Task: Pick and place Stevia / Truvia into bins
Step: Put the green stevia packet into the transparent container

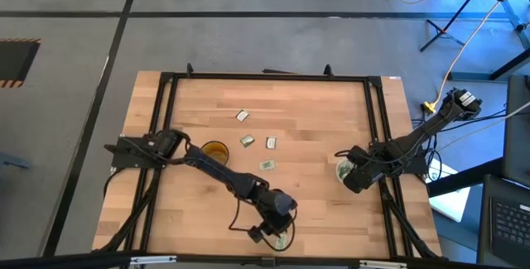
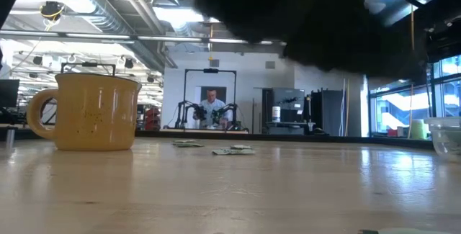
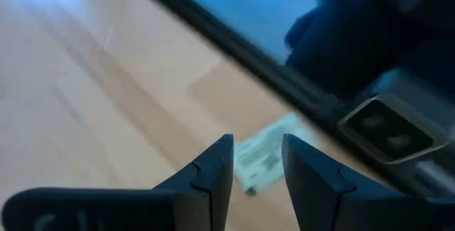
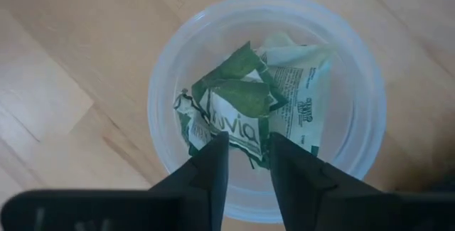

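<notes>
Near the table's front edge a green-and-white Stevia / Truvia sachet (image 3: 264, 156) lies flat on the wood. My left gripper (image 3: 257, 142) is open over it, one finger on either side of its near end. By the right edge my right gripper (image 4: 249, 140) is open, pointing down over the clear cup (image 4: 370, 110). Crumpled sachets (image 4: 245, 106) lie in that cup, below the fingertips. The amber mug (image 1: 214, 151) stands left of centre. Several more sachets (image 1: 267, 165) lie flat on the middle of the table.
A black frame rail (image 3: 270, 67) runs along the table's edge just beyond the left gripper's sachet. The left arm (image 1: 232, 178) stretches slantwise from the left side past the mug. A person (image 2: 211, 104) stands far back in the room.
</notes>
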Robot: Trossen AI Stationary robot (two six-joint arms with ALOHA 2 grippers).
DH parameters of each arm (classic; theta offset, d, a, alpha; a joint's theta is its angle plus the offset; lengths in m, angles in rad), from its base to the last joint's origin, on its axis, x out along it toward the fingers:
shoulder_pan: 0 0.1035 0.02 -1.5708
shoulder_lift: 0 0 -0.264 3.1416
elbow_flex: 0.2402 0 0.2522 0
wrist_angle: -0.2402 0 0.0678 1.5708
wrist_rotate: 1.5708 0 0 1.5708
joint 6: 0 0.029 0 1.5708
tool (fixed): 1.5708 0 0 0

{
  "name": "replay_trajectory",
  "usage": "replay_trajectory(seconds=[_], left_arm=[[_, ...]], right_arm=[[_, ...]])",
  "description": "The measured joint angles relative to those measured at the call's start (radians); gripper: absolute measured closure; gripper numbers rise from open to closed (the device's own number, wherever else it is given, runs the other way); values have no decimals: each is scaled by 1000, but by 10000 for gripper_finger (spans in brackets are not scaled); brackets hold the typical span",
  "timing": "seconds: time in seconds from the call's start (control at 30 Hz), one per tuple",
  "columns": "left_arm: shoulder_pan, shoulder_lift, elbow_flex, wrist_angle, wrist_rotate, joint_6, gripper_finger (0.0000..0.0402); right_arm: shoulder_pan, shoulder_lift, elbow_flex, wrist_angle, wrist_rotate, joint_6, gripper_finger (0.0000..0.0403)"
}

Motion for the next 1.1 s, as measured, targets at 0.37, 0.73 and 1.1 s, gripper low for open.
replay_trajectory(seconds=[0.37, 0.73, 1.1], left_arm=[[-13, 78, 0, 52, -35, 20, 288], [-24, 122, 3, 57, -39, -17, 288], [-27, 132, 4, 41, -72, -32, 343]], right_arm=[[0, 0, 0, 6, 1, -2, 298], [0, 0, 0, 4, 1, -2, 298], [0, 0, 1, 6, 1, -2, 298]])
